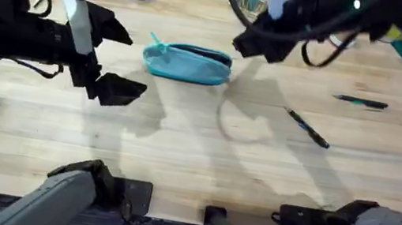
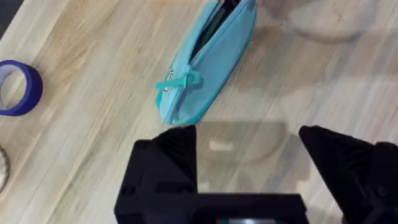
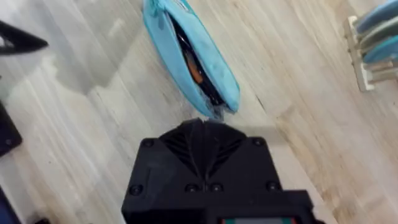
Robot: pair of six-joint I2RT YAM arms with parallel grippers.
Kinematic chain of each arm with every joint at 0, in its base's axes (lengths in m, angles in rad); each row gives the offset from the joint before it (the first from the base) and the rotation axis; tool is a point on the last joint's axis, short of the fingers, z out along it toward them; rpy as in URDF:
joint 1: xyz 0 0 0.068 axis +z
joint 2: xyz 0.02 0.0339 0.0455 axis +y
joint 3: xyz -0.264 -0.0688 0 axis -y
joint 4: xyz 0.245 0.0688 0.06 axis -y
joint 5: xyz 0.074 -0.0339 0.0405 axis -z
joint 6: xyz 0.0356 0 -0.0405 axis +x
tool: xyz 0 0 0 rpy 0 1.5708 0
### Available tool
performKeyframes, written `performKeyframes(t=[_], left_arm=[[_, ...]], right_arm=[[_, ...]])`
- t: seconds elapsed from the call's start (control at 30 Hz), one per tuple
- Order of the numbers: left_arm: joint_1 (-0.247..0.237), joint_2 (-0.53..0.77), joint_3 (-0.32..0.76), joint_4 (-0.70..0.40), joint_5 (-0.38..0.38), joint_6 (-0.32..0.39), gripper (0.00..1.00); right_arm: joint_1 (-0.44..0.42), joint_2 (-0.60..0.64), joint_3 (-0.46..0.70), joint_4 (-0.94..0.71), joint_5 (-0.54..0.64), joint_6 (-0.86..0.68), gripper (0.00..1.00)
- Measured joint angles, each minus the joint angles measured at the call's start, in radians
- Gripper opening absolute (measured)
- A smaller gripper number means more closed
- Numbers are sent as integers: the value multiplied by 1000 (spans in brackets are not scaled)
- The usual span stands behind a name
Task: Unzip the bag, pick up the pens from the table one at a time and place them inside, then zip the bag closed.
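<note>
1. The table [image 1: 203, 149] spans the overhead frame, hard and flat, so anything thin on it must be pinched right at the surface.
2. The bag [image 1: 188, 63] lies upper centre of the overhead frame, its zipper open with dark pens and something orange showing inside. It looks soft, light and floppy, likely to slide or crumple when tugged; I would steady one end and take the turquoise zipper pull [image 2: 180, 82] at its left end.
3. Two pens lie at right of the overhead frame: one pen [image 1: 309, 129] at mid right, another pen [image 1: 361, 101] near the right edge. They look light, stiff and prone to roll; grip mid-barrel.
4. The left gripper [image 2: 247, 144] hovers just beside the bag's pull end, fingers wide apart, holding nothing.
5. The right gripper [image 3: 204, 127] hangs over the bag's other end, fingers pressed together, apparently empty.
</note>
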Motion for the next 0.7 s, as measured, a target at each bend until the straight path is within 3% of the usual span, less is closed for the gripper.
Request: performKeyframes(t=[0.43, 0.7], left_arm=[[0, 0, 0, 0, 0, 0, 993], [0, 0, 0, 0, 0, 0, 996]], right_arm=[[3, 374, 493, -367, -12, -61, 30], [39, 400, 567, -387, -30, -153, 29]])
